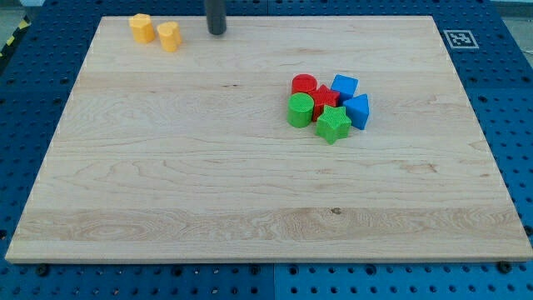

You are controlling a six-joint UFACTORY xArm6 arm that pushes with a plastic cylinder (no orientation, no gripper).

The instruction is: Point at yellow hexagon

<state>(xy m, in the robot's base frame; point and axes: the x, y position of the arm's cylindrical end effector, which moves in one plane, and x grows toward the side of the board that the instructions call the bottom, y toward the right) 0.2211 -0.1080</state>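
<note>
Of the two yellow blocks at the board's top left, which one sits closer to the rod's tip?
The right-hand yellow block: it lies just to the view's left of my tip, while the other yellow block sits further left, beyond it.

rod (pixel 216 12) cut off at view's top

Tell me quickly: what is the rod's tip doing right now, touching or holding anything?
My tip: holds nothing, touches no block; it stands apart, to the view's right of the two yellow blocks.
</note>
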